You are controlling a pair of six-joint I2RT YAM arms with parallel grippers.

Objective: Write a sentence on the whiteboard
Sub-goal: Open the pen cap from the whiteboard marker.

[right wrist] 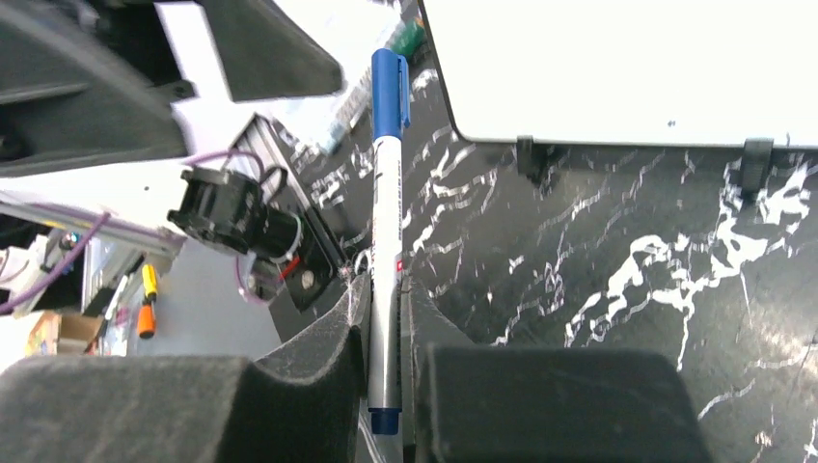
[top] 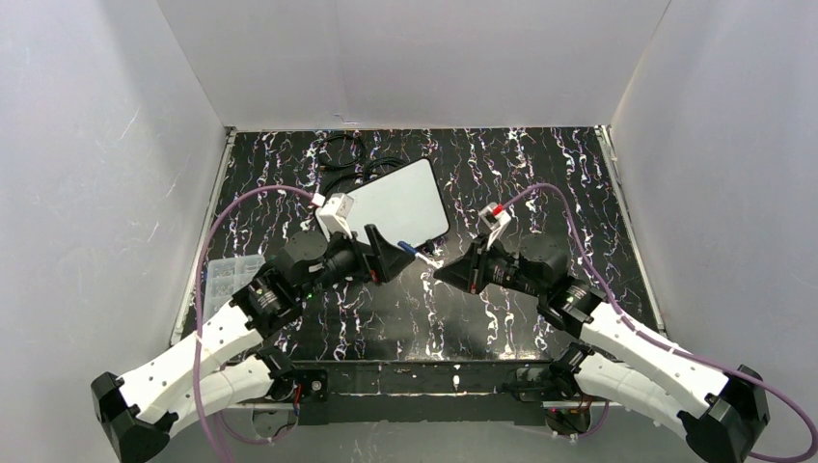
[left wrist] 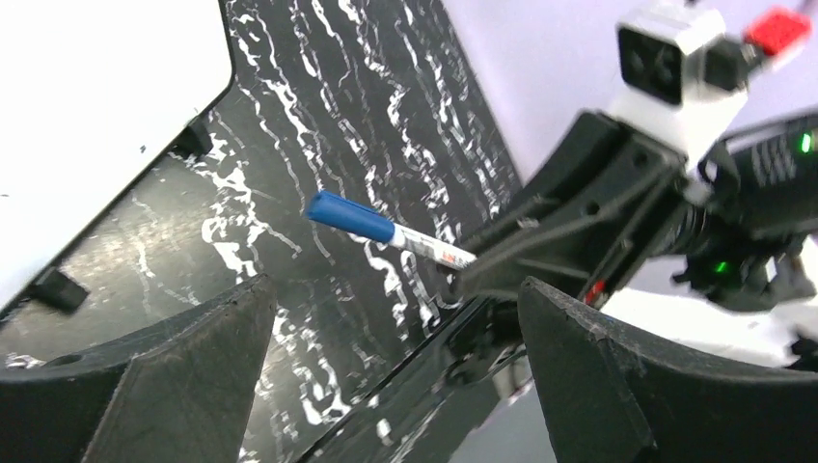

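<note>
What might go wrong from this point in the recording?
1. The marker in the right end effector has its blue cap on. Pressed to the whiteboard like this, it would leave no mark.
2. It is clamped at its tail with most of its length sticking out, so writing pressure may tilt it in the grip.
3. The open left end effector sits close to the cap, so the arms may collide.

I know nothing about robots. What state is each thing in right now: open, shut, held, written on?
blue-capped marker: cap on, held by its barrel.
right gripper: shut on the marker.
left gripper: open, holding nothing.
whiteboard: blank, no writing visible.
</note>
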